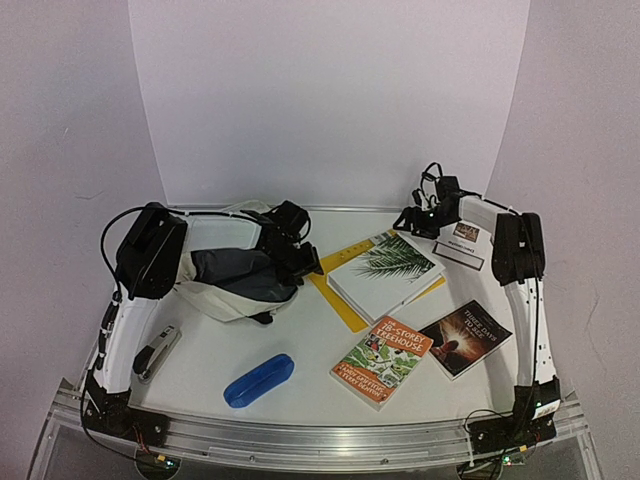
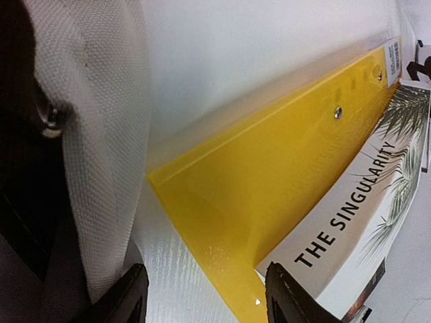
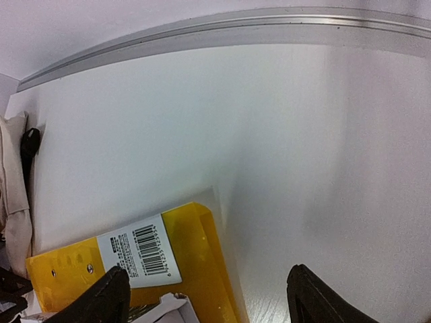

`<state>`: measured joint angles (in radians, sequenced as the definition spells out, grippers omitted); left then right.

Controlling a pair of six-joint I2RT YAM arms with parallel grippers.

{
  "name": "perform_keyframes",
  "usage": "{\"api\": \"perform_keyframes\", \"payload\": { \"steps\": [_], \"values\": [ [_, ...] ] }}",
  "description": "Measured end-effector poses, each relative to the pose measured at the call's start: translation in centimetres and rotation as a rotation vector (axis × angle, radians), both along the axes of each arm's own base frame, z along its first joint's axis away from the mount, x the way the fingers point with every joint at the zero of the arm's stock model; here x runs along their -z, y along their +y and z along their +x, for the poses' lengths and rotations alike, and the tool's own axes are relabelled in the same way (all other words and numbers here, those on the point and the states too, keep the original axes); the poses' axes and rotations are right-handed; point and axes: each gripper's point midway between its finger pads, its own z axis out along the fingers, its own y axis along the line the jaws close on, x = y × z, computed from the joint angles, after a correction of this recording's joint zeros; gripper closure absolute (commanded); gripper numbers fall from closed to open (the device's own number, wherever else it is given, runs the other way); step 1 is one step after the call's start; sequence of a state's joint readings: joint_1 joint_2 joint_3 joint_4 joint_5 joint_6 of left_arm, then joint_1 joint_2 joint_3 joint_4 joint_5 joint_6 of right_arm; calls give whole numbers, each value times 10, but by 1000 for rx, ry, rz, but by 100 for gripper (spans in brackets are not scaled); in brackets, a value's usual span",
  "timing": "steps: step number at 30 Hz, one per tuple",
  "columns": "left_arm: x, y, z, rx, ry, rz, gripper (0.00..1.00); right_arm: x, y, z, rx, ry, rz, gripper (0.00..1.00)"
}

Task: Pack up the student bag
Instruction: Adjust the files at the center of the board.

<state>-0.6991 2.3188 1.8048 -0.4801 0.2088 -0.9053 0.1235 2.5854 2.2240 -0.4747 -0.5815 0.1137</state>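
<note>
1. A ridged aluminium rail runs along the near edge of the white bench, nearer than the student bag. Just beyond it lies a blue oblong fabric pencil case, on the bag's near side and apart from it.
2. The student bag, a soft cream fabric backpack with black straps and dark lining, lies on its side on the bench. Its dark mouth gapes rightward toward the unpacked things, which suits sliding flat items in.
3. The left hand sits at the bag's right rim. Its fingers are parted with nothing between them. One fingertip is right beside the cream cloth, but I cannot tell whether it hooks the cloth. It is probably there to take the yellow folder beside it.
4. A flat yellow plastic folder lies just right of the bag's mouth, one corner pointing at it. A white paperback with a palm-leaf cover rests on the folder's side away from the bag.
5. The right hand hovers over the folder's barcode-labelled corner, the one at the back. Its fingers are spread wide and hold nothing. It seems posed to take the folder or nudge it bagward.
6. Further right of the bag and nearer, an orange-and-green illustrated paperback and a dark paperback lie side by side.
7. A grey-and-black stapler-like object lies at the bag's near left.
8. The things are mostly spread out singly, so each can be picked alone.
</note>
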Motion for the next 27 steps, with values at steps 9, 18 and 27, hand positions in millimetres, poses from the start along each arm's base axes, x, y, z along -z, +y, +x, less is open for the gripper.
{"api": "perform_keyframes", "payload": {
  "steps": [9,18,27],
  "values": [
    [3,-3,10,-7,-14,-27,46,10,16,1,-33,17,82,29],
    [2,-4,20,-1,-28,-55,49,9,42,2,-79,15,171,46],
    [0,-2,27,31,-70,-57,63,2,37,5,-80,17,230,60]
  ]
}}
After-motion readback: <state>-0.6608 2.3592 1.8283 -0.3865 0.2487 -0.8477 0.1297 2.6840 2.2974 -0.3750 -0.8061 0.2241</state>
